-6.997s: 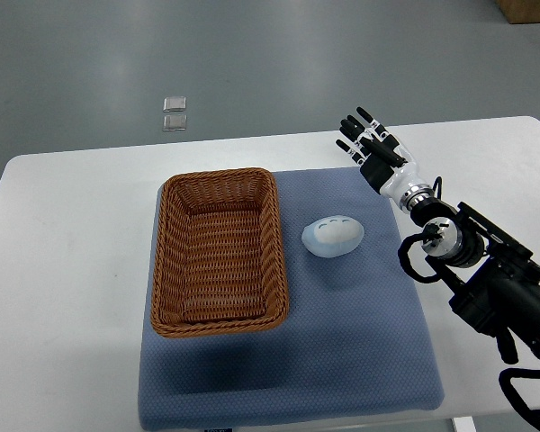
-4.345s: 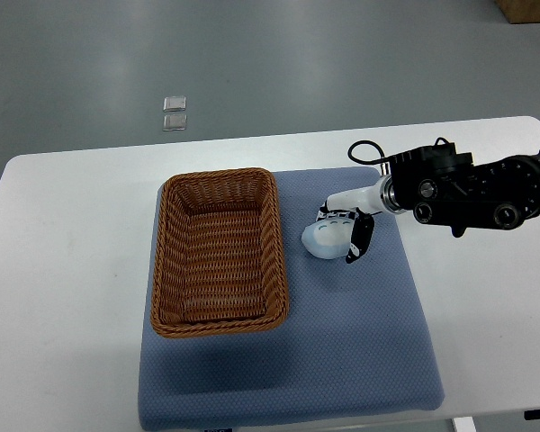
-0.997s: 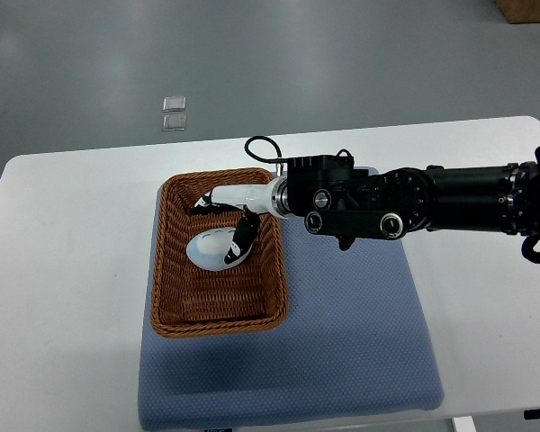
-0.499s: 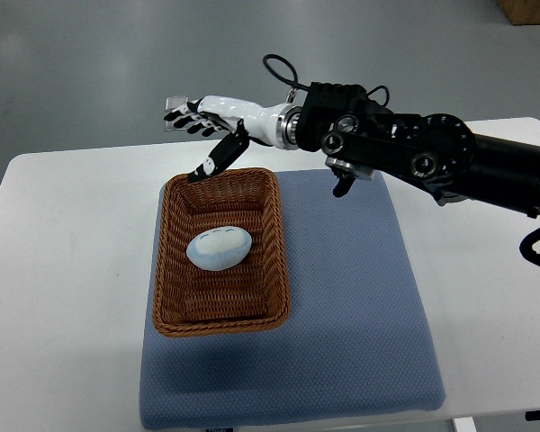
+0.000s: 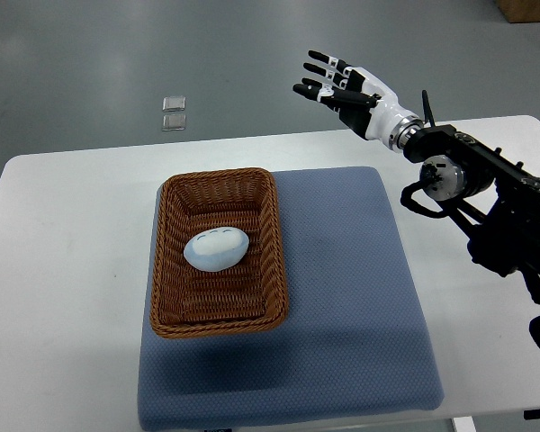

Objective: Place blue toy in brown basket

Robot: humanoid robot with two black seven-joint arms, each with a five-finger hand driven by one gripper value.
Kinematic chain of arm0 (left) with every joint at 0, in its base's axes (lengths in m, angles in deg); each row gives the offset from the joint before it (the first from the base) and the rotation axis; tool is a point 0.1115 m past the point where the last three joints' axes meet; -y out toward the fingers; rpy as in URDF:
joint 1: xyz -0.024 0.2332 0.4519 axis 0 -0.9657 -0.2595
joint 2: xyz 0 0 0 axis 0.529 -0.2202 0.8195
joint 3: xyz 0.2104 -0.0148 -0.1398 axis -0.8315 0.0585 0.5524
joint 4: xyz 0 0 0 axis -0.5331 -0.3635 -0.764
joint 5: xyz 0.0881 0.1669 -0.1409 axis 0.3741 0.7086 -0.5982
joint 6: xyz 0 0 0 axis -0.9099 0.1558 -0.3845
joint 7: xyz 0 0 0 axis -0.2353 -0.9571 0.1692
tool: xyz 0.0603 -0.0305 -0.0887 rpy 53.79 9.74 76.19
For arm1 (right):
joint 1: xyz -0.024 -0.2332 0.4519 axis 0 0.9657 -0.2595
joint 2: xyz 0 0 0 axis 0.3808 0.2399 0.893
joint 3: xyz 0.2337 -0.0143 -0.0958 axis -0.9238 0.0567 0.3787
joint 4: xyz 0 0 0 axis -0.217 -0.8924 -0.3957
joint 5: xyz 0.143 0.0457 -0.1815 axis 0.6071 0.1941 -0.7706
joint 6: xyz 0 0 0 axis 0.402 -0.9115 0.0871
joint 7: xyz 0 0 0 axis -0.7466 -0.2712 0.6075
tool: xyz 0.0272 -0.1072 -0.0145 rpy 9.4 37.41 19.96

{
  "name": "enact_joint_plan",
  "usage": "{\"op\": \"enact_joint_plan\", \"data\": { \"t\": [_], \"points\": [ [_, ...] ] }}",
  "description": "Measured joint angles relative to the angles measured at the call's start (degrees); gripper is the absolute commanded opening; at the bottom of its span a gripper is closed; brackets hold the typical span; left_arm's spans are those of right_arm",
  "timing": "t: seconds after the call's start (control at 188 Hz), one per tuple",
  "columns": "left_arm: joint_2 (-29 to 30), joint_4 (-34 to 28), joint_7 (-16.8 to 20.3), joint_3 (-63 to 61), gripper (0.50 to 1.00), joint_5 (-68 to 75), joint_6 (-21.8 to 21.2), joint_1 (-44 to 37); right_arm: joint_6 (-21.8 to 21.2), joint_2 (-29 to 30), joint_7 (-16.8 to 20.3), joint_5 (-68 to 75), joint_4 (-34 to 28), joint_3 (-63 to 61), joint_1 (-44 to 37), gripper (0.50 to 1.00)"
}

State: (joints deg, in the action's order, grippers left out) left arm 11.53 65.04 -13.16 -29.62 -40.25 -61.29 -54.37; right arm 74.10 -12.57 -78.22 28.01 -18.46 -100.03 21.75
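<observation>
The pale blue egg-shaped toy lies inside the brown wicker basket, near its middle. The basket stands on the left part of a blue mat. My right hand is raised above the table's far edge, well to the right of the basket, fingers spread and holding nothing. Its black arm comes in from the right edge. The left arm is out of view.
The blue mat lies on a white table. Two small clear squares lie on the grey floor beyond the table. A brown box corner shows at the top right.
The right hand let the toy go in the basket, then rose and swung right, away from the basket to above the table's far edge. The toy rests in the basket.
</observation>
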Motion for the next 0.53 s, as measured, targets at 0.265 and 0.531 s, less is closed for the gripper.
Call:
{"op": "enact_joint_plan", "data": {
  "t": [0.265,0.531],
  "points": [
    [0.0,0.3,0.0,0.0,1.000,0.0,0.0,0.0,-2.6,4.5,-2.7,4.1,5.9,-5.7,5.0,0.903],
    [0.0,0.3,0.0,0.1,1.000,0.0,0.0,0.0,-4.3,7.1,-3.8,4.2,6.3,-8.8,8.3,0.903]
  ]
}}
